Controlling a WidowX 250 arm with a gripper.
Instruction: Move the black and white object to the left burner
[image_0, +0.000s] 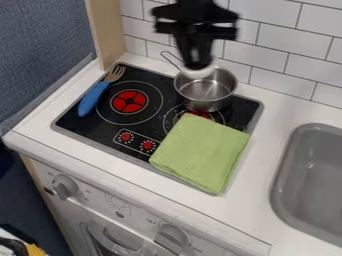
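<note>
The black gripper (196, 59) hangs at the top centre of the frame, above the steel saucepan (206, 90). At its lower end is a white, rounded piece (198, 73), probably part of the black and white object; how far open the gripper is, and whether it has hold of the object, cannot be told. The move looks unfinished: the piece has yet to reach the left burner (129, 101), left of centre, and be set down.
</note>
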